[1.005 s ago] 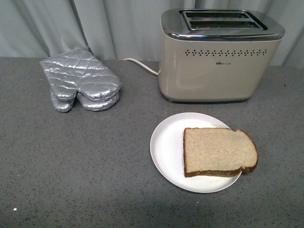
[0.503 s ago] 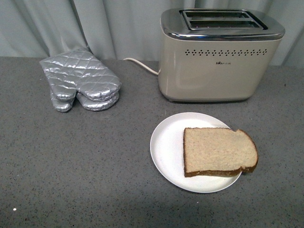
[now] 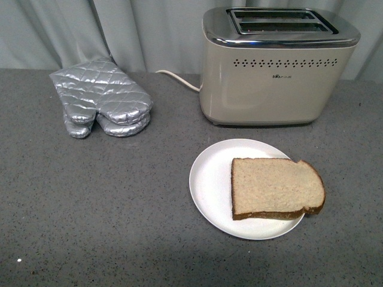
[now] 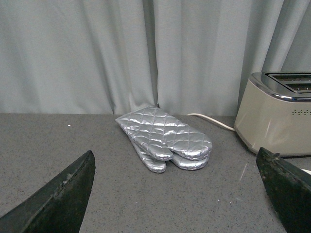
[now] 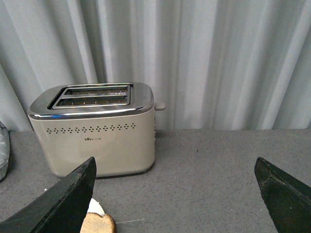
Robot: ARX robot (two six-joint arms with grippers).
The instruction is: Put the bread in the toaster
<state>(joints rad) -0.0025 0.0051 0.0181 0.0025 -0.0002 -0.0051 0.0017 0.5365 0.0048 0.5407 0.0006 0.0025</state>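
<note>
The bread point(image 3: 275, 188), a light-brown slice with a dark crust, lies flat on a round white plate point(image 3: 209, 182) near the front of the grey counter. Behind it stands the cream toaster point(image 3: 275, 78) with a chrome top and two empty slots. No arm shows in the front view. In the left wrist view my left gripper point(image 4: 180, 194) is open, with the silver oven mitts in view between its dark fingers, and the toaster point(image 4: 277, 119) is off to one side. My right gripper point(image 5: 177, 196) is open too, facing the toaster point(image 5: 97, 131), with a corner of the bread point(image 5: 98, 224) beside one finger.
A pair of silver quilted oven mitts point(image 3: 102, 98) lies at the back left of the counter, also in the left wrist view point(image 4: 163, 138). A white cord point(image 3: 176, 81) runs from the toaster toward the grey curtain point(image 3: 119, 30) behind.
The front view has shifted slightly: the toaster, plate and bread sit a few pixels higher in the frame. Nothing on the counter has moved.
</note>
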